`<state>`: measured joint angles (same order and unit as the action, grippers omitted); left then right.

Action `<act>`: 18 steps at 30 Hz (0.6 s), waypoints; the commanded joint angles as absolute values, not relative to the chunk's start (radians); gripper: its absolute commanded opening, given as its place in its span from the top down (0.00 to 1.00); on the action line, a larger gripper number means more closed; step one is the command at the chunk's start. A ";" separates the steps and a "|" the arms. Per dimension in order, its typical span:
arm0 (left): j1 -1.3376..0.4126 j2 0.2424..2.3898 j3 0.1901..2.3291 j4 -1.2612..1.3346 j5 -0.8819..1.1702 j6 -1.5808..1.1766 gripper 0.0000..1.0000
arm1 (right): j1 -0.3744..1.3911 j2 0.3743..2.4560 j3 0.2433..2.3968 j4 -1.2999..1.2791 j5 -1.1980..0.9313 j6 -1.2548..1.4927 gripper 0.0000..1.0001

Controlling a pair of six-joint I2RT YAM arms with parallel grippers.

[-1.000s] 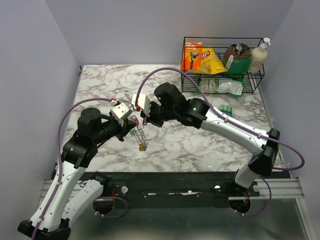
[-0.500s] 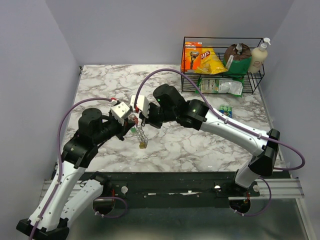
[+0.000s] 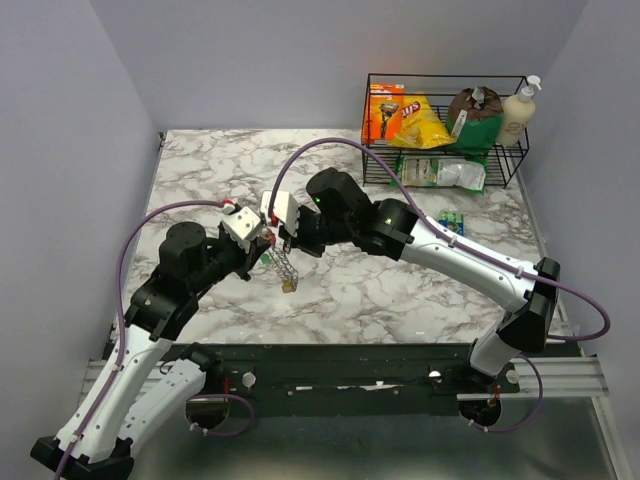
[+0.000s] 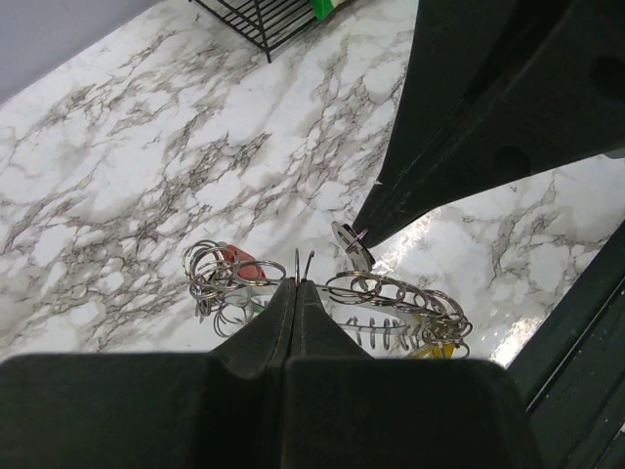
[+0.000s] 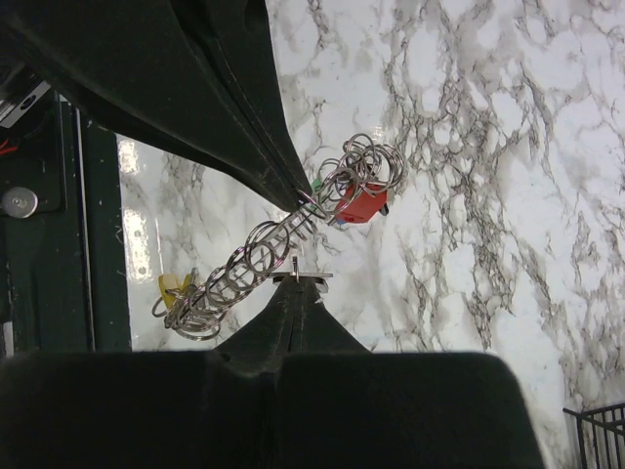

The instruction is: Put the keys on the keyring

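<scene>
The left end effector [image 4: 298, 285] and right end effector [image 5: 296, 283] are each clamping fully closed, the right on a small metal piece and the left on the keyring [image 5: 239, 274], suspending it above the tabletop [image 3: 400, 290]. The keys [image 5: 363, 202] are hanging at both ends. Writing on the packets in the basket [image 3: 445, 78] is showing too small to read.

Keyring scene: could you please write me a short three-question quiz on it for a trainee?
1. True or false: the keyring lies loose, far from both claws.
2. In the right wrist view, the plainest key head beside the tip of the left claw is: A red, B black, C white.
3. Are the left claw and the right claw open or shut?
Key: 1 false, it hangs from the left claw. 2 A, the red key head. 3 Both shut.
</scene>
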<state>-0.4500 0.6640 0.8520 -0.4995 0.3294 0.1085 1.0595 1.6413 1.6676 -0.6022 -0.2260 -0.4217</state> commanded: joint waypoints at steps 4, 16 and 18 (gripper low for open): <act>-0.479 0.615 0.782 -0.396 0.313 0.198 1.00 | 1.098 1.571 1.597 -0.508 -0.245 -0.474 0.99; -0.477 0.499 0.719 -0.324 0.345 0.198 1.00 | 1.058 1.362 1.338 -0.238 -0.274 -0.523 0.99; -0.479 0.499 0.722 -0.333 0.379 0.218 1.00 | 1.039 1.333 1.325 -0.239 -0.304 -0.514 0.99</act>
